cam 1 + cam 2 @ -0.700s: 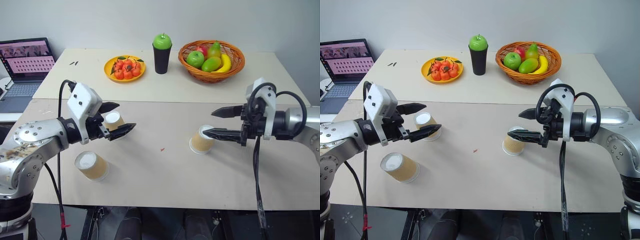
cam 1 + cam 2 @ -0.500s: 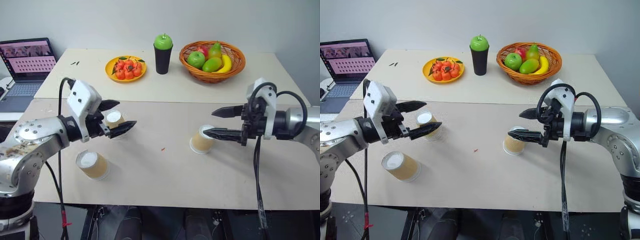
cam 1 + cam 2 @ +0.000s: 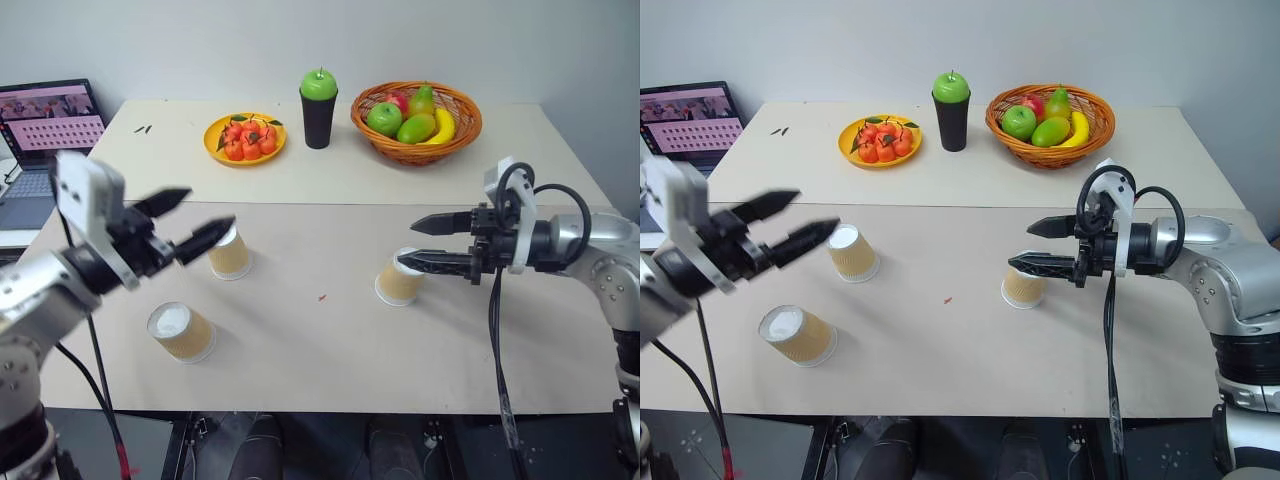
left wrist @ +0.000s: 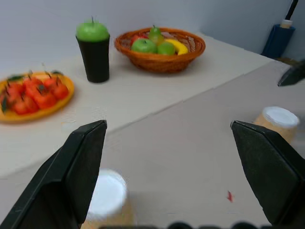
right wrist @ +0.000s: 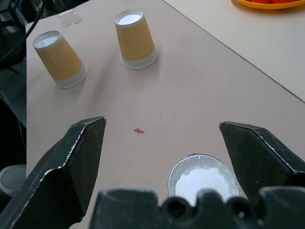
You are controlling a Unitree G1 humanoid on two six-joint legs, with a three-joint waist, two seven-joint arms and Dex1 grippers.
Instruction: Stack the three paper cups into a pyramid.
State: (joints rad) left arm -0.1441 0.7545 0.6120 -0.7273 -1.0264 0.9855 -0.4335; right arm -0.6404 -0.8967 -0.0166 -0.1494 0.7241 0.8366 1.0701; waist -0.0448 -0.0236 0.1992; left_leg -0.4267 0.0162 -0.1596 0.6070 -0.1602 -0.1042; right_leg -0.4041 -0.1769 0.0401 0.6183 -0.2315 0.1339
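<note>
Three paper cups stand upside down on the table, tan sides and white bases up. One cup point(image 3: 230, 256) is at mid-left, a second point(image 3: 181, 332) is nearer the front left, and the third point(image 3: 400, 283) is at mid-right. My left gripper point(image 3: 206, 211) is open and empty, just left of the mid-left cup point(image 4: 107, 196), with its lower fingertip close to that cup's top. My right gripper point(image 3: 407, 244) is open, pointing left, with its fingertips over the top of the right cup point(image 5: 202, 177), and nothing is held.
At the back of the table are a yellow plate of red fruit point(image 3: 244, 138), a tall black cup with a green apple on it point(image 3: 318, 97) and a wicker fruit basket point(image 3: 415, 112). A laptop point(image 3: 50, 130) sits far left. A small red mark point(image 3: 322, 297) lies on the table between the cups.
My left gripper, which stood open around the mid-left cup, has drawn back to the left, so the whole cup now shows. The right gripper has stayed over its cup.
</note>
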